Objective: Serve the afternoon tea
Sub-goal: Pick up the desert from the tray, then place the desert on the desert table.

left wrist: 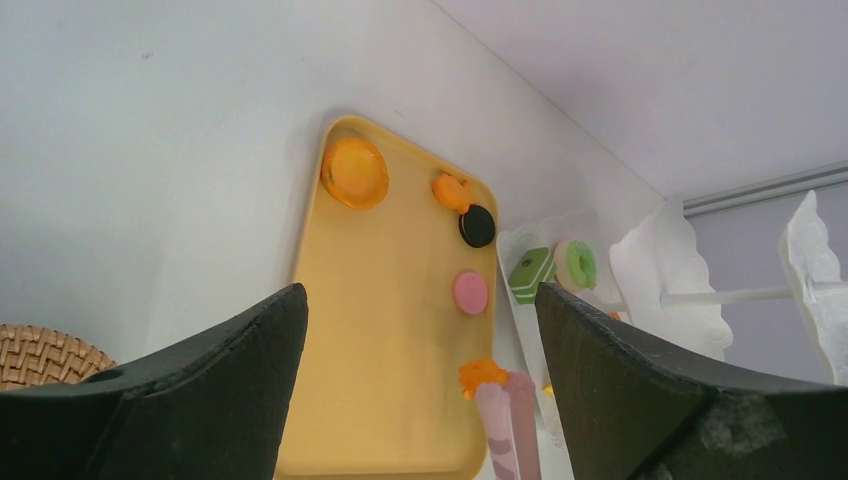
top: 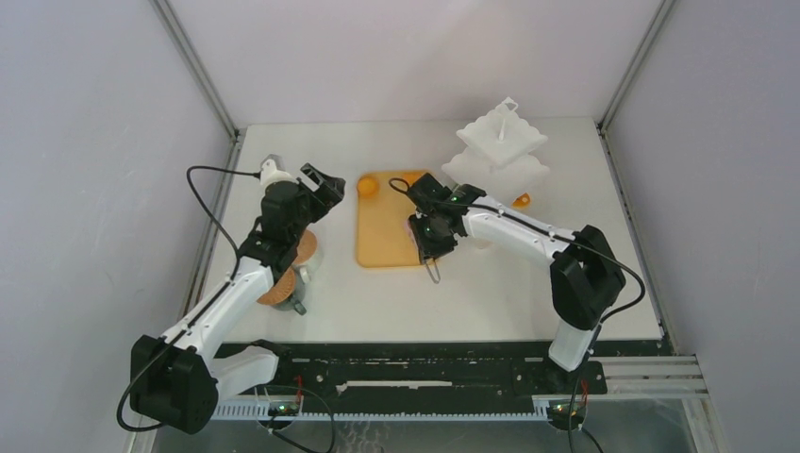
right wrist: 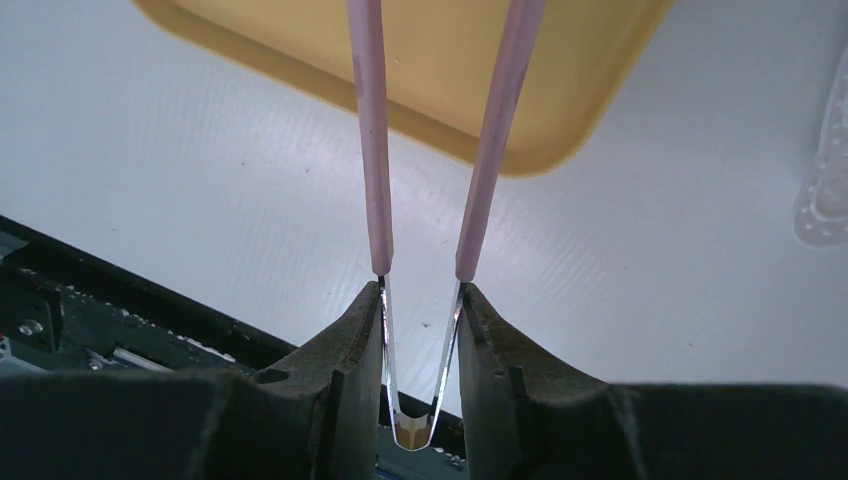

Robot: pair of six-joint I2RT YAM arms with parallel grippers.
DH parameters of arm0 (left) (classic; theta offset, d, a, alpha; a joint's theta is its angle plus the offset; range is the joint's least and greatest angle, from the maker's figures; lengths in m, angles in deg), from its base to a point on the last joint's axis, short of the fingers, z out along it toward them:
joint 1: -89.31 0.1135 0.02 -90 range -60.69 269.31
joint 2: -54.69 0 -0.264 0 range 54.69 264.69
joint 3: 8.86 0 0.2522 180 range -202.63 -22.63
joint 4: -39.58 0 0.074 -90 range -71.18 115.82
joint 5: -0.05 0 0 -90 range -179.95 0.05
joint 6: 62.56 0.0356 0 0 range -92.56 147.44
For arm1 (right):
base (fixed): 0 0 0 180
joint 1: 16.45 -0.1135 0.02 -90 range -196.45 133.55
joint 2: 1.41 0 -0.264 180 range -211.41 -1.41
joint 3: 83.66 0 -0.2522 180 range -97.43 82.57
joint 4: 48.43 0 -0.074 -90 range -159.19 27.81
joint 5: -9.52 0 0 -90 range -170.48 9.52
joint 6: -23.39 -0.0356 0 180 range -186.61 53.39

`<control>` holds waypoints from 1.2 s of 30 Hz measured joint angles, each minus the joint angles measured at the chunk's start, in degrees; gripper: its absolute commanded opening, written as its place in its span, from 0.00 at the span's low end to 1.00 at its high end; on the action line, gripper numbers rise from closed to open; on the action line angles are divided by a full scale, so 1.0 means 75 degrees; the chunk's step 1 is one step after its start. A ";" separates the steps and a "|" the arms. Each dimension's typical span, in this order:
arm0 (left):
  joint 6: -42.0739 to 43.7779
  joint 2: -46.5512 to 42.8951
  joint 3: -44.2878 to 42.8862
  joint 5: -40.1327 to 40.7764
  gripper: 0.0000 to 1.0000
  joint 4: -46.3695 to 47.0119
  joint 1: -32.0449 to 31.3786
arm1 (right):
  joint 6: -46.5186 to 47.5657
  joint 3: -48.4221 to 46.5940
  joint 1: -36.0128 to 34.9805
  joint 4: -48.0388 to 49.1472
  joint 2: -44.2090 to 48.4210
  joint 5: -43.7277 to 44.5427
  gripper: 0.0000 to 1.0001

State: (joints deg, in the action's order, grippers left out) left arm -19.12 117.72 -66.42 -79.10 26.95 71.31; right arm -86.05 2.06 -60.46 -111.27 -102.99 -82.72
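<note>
On the tan board (left wrist: 390,400) lie an orange tart (left wrist: 354,172), a small orange pastry (left wrist: 452,190), a black round (left wrist: 477,226) and a pink round (left wrist: 470,292). The thin pink tongs (left wrist: 510,430) pinch another orange pastry (left wrist: 482,375) at the board's right edge. My right gripper (right wrist: 422,300) is shut on the tongs (right wrist: 372,150) near their metal hinge. A green square pastry (left wrist: 532,273) and a green donut (left wrist: 578,264) sit on the white stand's bottom tier. My left gripper (left wrist: 420,300) hovers open and empty, left of the board (top: 387,236). Woven wicker rounds (top: 283,283) lie partly hidden under the left arm.
A white tiered stand (top: 500,151) rises at the back right, with an orange piece (top: 521,199) beside its base. Grey walls and metal posts close the table at back and sides. A black rail (top: 425,363) runs along the near edge.
</note>
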 measured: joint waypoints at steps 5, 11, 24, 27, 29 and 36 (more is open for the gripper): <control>0.0003 -0.0143 0.0000 0.0032 0.89 -0.0044 -0.0017 | -0.0058 0.0000 -0.0114 -0.0026 0.0498 0.0082 0.16; 0.0003 -0.0172 0.0000 0.0076 0.88 -0.0061 -0.0020 | -0.0114 -0.0006 -0.0146 -0.0280 0.1309 0.0283 0.16; 0.0003 -0.0169 -0.0003 0.0076 0.88 -0.0178 -0.0076 | -0.0181 -0.0017 0.0662 -0.0740 0.2798 0.0641 0.17; 0.0006 -0.0154 -0.0006 0.0076 0.88 -0.0187 -0.0117 | -0.0178 -0.0017 0.0950 -0.0749 0.2818 0.0641 0.17; 0.0006 -0.0146 -0.0015 0.0076 0.88 -0.0221 -0.0128 | -0.0178 -0.0017 0.1151 -0.0746 0.2818 0.0638 0.17; 0.0050 -0.0015 -0.0032 0.0096 0.88 -0.0254 -0.0134 | -0.0166 -0.0035 0.1673 -0.0691 0.2652 0.0565 0.17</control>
State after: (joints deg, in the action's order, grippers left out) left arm -18.75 117.61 -66.66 -78.38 25.04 70.30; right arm -87.30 1.80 -47.91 -116.45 -83.10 -78.48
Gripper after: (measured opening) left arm 0.885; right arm 0.366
